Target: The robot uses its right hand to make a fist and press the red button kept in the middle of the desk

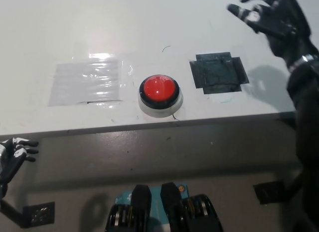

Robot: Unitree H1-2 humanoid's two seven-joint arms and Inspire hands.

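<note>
Glossy plastic red button [159, 89], matt desk [149, 32]

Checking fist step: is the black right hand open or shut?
Open: the black right hand has its fingers spread, holding nothing.

Push button [159, 91] is set on the counter [124, 27], near its front edge, about midway across. A clear tape patch [87, 82] lies flat on the counter to the button's left, a dark tape patch [218, 73] to its right, slightly further back. Right hand [273, 17] is held above the counter's far right, behind and right of the dark patch, well apart from the button. Left hand [11, 157] is found below the counter's front edge, at far left.
</note>
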